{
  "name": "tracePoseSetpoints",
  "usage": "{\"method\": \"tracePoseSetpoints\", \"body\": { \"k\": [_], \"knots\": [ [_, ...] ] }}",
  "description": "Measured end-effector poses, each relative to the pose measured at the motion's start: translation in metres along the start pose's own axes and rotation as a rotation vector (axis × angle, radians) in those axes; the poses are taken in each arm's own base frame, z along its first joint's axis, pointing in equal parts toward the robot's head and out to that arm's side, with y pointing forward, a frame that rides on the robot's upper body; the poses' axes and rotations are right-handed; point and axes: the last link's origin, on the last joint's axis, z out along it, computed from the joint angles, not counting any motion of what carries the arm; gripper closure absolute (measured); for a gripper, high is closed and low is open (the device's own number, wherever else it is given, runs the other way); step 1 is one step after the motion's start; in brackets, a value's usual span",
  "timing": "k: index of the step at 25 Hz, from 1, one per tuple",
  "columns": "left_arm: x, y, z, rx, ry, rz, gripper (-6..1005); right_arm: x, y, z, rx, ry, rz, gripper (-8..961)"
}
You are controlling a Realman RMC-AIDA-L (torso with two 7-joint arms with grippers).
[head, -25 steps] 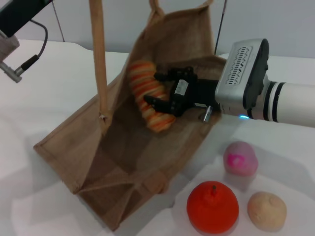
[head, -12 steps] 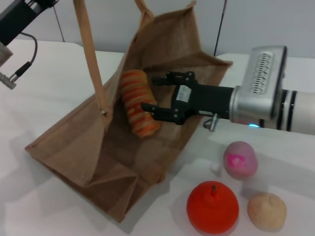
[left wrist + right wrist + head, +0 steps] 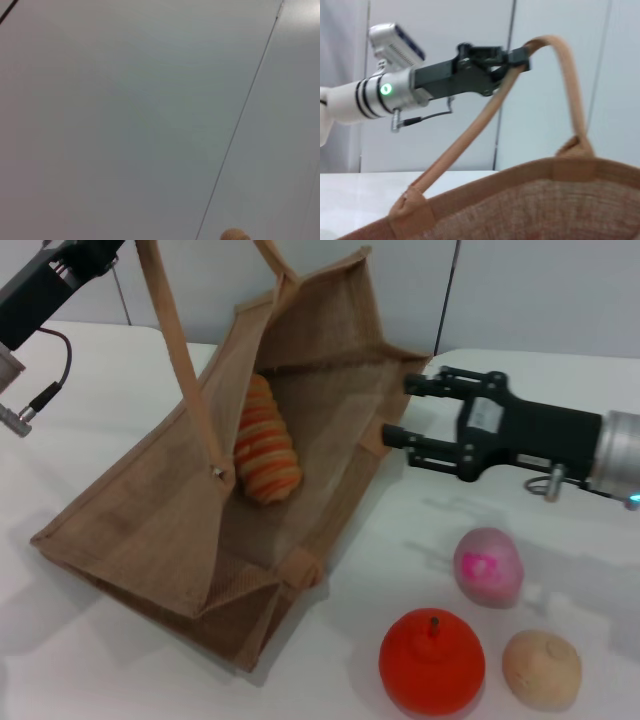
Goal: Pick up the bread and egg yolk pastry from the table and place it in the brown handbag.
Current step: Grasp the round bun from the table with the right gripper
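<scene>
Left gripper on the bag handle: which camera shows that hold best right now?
The right wrist view: the left gripper is shut on the handle of the brown handbag, seen side-on. The head view cuts the left gripper off at the top edge; the left wrist view shows only wall.

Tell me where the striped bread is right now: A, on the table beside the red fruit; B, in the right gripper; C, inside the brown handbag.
C: the bread lies inside the brown handbag, and the open right gripper is outside its mouth, empty.

bread [image 3: 266,443] in brown handbag [image 3: 150,520], egg yolk pastry [image 3: 541,668] outside
</scene>
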Motion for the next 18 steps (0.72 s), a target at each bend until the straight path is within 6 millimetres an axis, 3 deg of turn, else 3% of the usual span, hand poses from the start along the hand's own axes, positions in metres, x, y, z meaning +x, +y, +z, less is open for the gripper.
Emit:
{"method": "tracePoseSetpoints", "body": {
  "k": [9,18],
  "knots": [
    [-0.002,-0.001,0.000,0.011,-0.010,0.004,848,0.014,-0.010,-0.046,0.039,0.144,0.143,278],
    [-0.002,-0.002,-0.001,0.015,-0.012,0.005,846,0.023,-0.005,-0.061,-0.044,0.350,0.244,279]
  ]
}}
